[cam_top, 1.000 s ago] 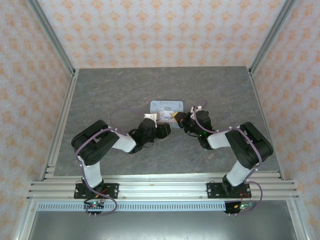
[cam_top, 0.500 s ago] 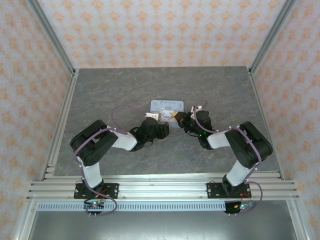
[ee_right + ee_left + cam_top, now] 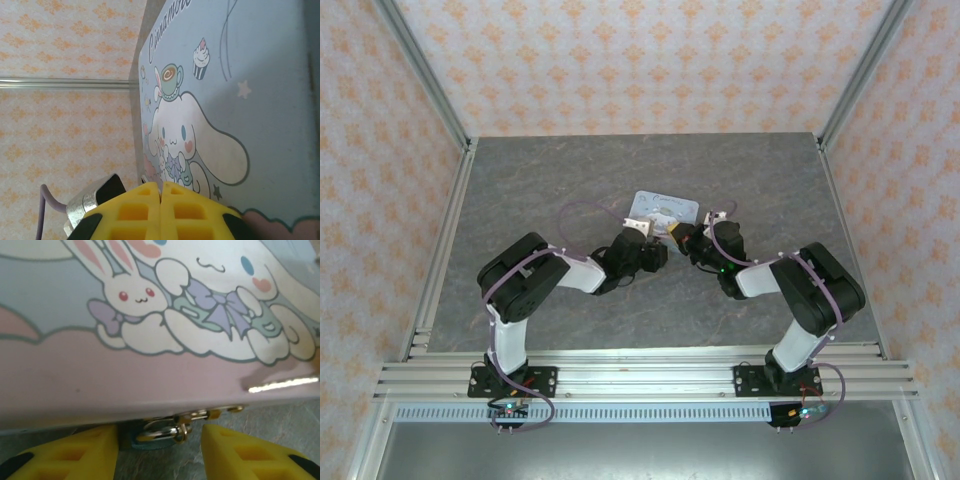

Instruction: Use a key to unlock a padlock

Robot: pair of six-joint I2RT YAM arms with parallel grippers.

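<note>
The padlock, a small teal body on a thin silvery shackle, hangs from the gold clasp at the front edge of the pastel cartoon tin, low against the grey table and partly tucked under the tin's rim. The left gripper straddles it with its yellow fingers about half spread. The padlock sits just beside the left-hand finger with a clear gap to the other, and nothing is clamped. The right gripper hovers close over the tin's lid with its pads pressed fully together. Whether the key is pinched between them I cannot tell, since nothing pokes out past the tips. Seen from above, the two grippers nearly meet at the tin's near edge. The likely trouble is that the keyhole is hidden, so an insertion would be half blind. A speck-sized key could twist or slip from the pads at the first off-axis touch. If the left fingers close carelessly, they may grab the clasp rather than the lock body, or shove the light tin away. The grippers could also knock each other.
</note>
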